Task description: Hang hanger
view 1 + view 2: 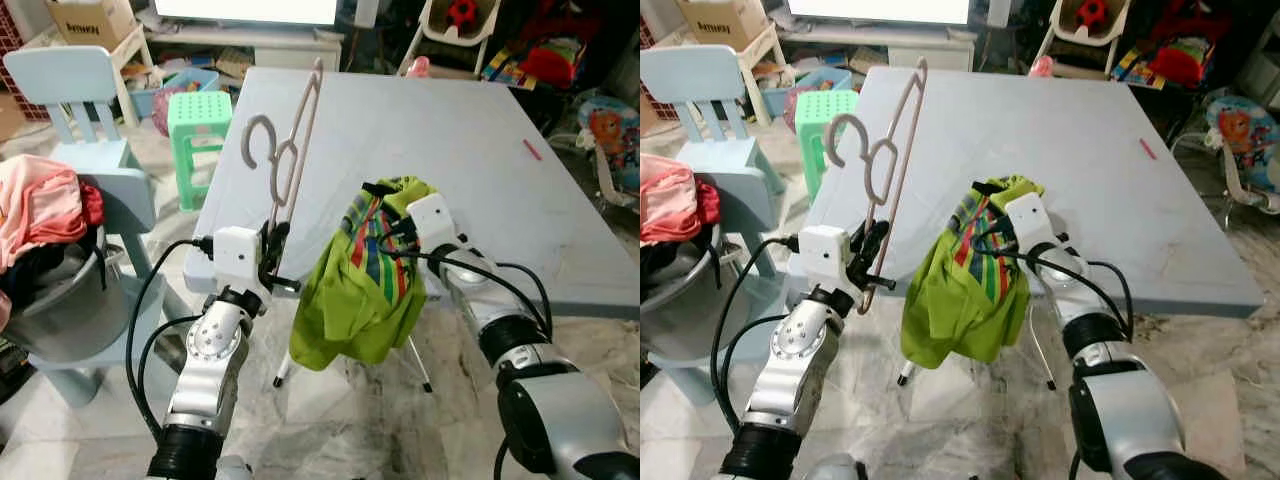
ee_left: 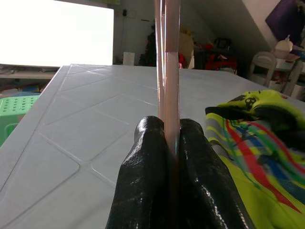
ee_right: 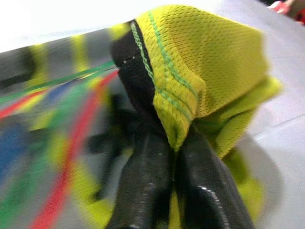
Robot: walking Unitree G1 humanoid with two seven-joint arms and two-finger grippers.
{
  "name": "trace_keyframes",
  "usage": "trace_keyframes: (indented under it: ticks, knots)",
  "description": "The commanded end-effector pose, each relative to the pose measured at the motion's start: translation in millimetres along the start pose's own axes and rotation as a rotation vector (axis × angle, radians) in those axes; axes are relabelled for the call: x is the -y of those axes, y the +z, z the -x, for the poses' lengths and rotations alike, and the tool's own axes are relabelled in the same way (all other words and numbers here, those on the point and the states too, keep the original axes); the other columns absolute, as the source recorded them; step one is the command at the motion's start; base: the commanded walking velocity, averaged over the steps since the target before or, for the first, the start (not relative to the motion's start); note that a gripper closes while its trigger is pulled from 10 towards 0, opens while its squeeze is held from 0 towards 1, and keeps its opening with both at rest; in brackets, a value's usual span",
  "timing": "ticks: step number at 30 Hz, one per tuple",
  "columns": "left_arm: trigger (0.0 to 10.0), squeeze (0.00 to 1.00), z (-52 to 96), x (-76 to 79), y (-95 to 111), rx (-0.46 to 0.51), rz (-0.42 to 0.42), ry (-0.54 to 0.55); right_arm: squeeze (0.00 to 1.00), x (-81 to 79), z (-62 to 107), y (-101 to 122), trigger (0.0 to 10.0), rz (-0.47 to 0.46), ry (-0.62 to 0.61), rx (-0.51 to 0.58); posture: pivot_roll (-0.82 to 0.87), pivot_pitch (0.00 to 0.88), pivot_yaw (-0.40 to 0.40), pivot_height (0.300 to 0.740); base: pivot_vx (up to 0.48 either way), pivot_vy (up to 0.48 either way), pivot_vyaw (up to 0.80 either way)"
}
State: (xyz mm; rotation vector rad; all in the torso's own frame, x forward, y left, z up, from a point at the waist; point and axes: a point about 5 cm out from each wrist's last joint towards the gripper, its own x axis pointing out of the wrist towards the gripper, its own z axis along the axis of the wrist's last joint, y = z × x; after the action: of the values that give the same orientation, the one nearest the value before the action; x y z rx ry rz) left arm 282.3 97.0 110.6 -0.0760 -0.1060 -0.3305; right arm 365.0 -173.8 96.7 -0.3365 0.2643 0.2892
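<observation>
We are in a home with little children, because around the big pale blue table we see a small light blue plastic chair, a green plastic stool, bright toys and a brown cardboard box.

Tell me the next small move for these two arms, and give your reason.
Probably bring the hanger across toward the green shirt and start one end into its neck opening. The left gripper is shut on the hanger's lower bar, holding it upright, while the right gripper pinches the shirt's edge beside it, above the table edge.
</observation>
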Motion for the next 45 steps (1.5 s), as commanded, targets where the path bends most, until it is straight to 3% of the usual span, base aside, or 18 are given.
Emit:
trace_keyframes:
  ticks: [1,15,16,19,20,21,31,35,45]
  knots:
    - [10.0,0.00,-3.2,1.5,3,0.011,0.002,-0.007,1.00,8.0,-0.1,11,10.0,0.004,-0.032,0.041,0.02,0.000,-0.038,0.740,0.000,0.000,0.00]
    - [10.0,0.00,-2.3,1.2,5,0.023,-0.003,-0.024,1.00,-1.7,0.0,8,10.0,0.013,-0.006,0.033,0.03,0.000,-0.037,0.740,0.000,0.000,0.00]
    - [10.0,0.00,-2.4,1.4,5,0.023,-0.001,-0.026,0.89,-1.4,0.0,8,10.0,0.013,-0.007,0.031,0.03,0.000,-0.037,0.740,0.285,0.000,0.00]
    - [10.0,0.00,-2.7,1.6,5,0.022,0.001,-0.027,0.84,-1.0,0.1,7,10.0,0.013,-0.009,0.029,0.03,0.000,-0.037,0.740,0.285,0.000,0.00]
    - [10.0,0.00,-2.8,1.8,5,0.023,0.001,-0.028,0.33,-1.1,0.1,7,10.0,0.013,-0.008,0.028,0.03,0.000,-0.037,0.740,0.296,0.000,0.00]
    - [10.0,0.00,-3.0,2.4,5,0.023,0.002,-0.030,0.00,-1.3,0.3,7,10.0,0.014,-0.008,0.026,0.03,0.000,-0.037,0.740,0.296,0.000,0.00]
    - [10.0,0.00,-2.6,3.2,4,0.020,0.004,-0.031,0.00,-2.1,0.9,5,10.0,0.005,-0.019,0.024,0.02,0.000,-0.032,0.740,0.284,0.000,0.00]
    - [10.0,0.00,-2.9,3.6,4,0.022,0.004,-0.031,0.00,6.9,1.9,17,10.0,-0.016,-0.061,0.093,0.02,0.000,-0.035,0.740,0.268,0.000,0.00]
    - [10.0,0.00,-2.6,3.1,5,0.025,0.004,-0.029,0.00,26.8,11.6,19,10.0,0.015,-0.016,0.105,0.02,0.000,-0.036,0.740,0.294,0.000,0.00]
